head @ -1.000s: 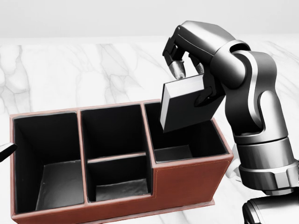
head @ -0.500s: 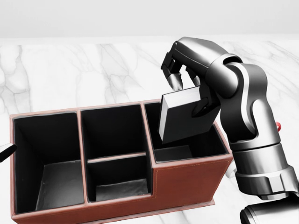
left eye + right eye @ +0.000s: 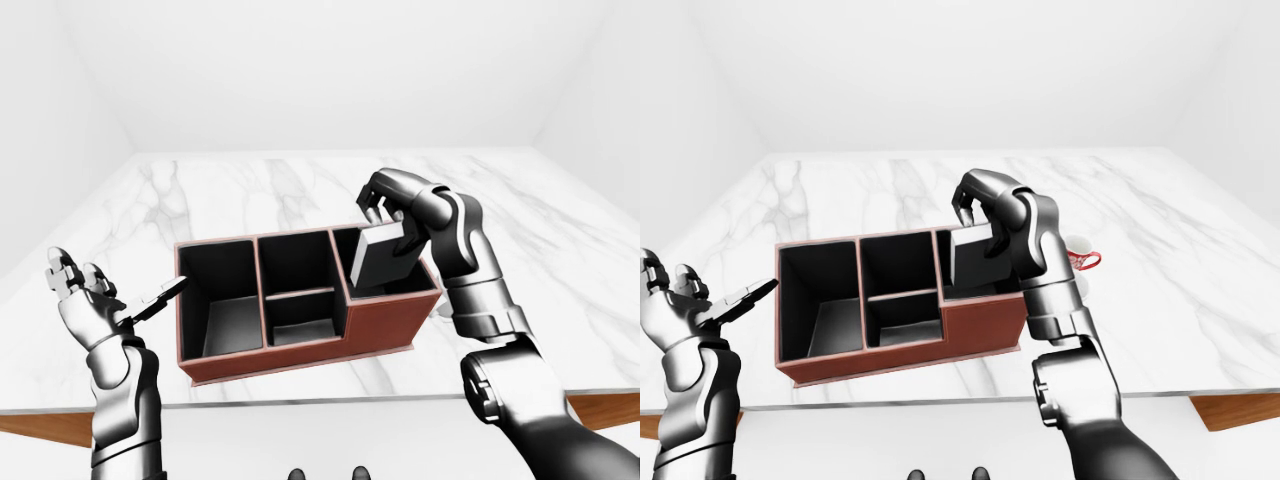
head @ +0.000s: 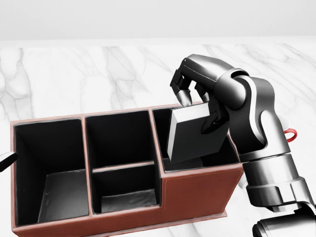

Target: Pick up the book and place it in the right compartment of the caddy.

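A red-brown caddy with black compartments stands on the marble table. My right hand is shut on a grey book and holds it tilted over the caddy's right compartment. The book's lower edge dips below the caddy's rim inside that compartment. My left hand is open and empty, left of the caddy, with one fingertip near its left wall.
A white cup with a red handle stands on the table right of the caddy, partly behind my right arm. The marble table ends at a near edge at the bottom of the eye views.
My right hand has lowered the book and moved it slightly left, so its lower edge now sits inside the right compartment. The left hand and caddy have not moved.
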`<state>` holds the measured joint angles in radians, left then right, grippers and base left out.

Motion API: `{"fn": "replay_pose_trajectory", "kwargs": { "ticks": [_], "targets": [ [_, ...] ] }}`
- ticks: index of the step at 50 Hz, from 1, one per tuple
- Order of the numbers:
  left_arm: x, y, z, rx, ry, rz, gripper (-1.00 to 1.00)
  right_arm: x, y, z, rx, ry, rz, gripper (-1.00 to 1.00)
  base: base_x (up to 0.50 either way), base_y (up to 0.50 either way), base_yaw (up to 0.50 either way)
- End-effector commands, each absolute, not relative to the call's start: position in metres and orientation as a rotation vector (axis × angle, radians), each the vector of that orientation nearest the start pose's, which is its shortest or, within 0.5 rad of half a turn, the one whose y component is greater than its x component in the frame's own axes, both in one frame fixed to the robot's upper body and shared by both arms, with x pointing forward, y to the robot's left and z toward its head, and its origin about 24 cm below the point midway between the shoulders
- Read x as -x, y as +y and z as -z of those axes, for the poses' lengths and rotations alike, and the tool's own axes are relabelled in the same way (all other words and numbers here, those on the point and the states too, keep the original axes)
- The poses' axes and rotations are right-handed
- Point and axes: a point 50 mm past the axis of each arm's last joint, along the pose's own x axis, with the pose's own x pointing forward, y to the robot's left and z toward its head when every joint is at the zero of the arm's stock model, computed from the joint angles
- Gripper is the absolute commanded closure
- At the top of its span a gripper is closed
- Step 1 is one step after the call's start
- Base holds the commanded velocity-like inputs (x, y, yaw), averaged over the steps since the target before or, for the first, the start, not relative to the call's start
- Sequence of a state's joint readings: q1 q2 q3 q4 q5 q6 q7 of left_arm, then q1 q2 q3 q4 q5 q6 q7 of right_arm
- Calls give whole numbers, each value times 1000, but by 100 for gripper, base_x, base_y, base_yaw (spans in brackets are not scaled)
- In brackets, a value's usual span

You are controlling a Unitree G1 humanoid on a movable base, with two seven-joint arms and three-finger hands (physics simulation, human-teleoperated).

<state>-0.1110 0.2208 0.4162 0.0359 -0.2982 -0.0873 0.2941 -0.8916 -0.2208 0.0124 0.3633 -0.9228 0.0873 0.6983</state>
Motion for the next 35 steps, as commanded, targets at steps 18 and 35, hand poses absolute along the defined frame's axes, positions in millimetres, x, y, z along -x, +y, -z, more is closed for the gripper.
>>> {"fn": "replay_pose_trajectory", "kwargs": {
  "ticks": [18, 35],
  "targets": [
    [-246, 296, -92, 131, -245, -671, -100, -387, -127, -187, 1158, 40, -485, 100, 0, 0, 0],
    [-246, 296, -91, 131, -241, -672, -100, -387, -127, -188, 1153, 37, -487, -100, 0, 0, 0]
  ]
}}
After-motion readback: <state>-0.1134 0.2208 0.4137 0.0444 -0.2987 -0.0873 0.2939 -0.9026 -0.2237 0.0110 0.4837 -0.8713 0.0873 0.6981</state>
